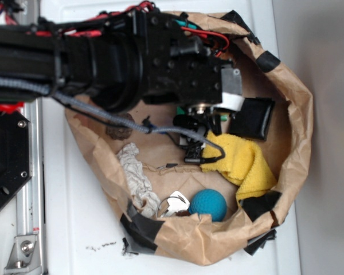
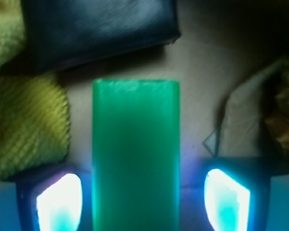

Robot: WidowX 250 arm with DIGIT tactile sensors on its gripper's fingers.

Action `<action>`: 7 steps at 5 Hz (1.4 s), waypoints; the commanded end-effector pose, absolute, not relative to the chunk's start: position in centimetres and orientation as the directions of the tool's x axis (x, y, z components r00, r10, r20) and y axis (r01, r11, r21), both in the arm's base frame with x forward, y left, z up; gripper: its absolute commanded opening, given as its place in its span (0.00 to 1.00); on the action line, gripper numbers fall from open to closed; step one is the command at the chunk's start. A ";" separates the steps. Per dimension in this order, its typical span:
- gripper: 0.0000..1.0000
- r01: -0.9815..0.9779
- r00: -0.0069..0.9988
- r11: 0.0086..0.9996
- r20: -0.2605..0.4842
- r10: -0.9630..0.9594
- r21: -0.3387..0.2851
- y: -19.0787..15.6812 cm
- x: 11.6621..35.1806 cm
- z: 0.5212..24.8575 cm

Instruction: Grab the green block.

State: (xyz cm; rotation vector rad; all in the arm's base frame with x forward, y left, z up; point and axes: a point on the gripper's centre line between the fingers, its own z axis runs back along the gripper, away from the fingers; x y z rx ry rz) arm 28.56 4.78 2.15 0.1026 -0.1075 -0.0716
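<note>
In the wrist view the green block [image 2: 135, 154] is seen lying on the brown paper bag floor [image 2: 202, 72] between the widely parted, empty fingers [image 2: 60, 202], its long axis running straight ahead from them toward the black pad [image 2: 101, 29].

A white table [image 1: 92, 229] carries a brown paper nest [image 1: 218, 243], taped black
</note>
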 end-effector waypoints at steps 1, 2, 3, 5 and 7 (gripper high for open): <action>0.83 0.037 0.990 0.993 0.130 -0.051 0.108 5.8 29.4 2.7; 0.00 0.030 0.989 0.993 0.142 -0.046 0.112 5.8 29.6 2.9; 0.00 0.033 0.989 0.993 0.142 -0.048 0.110 5.9 29.5 3.4; 0.00 0.048 0.993 0.995 0.105 -0.057 0.086 4.2 27.0 13.0; 0.00 0.042 0.991 0.998 0.125 -0.048 0.046 3.5 25.7 20.1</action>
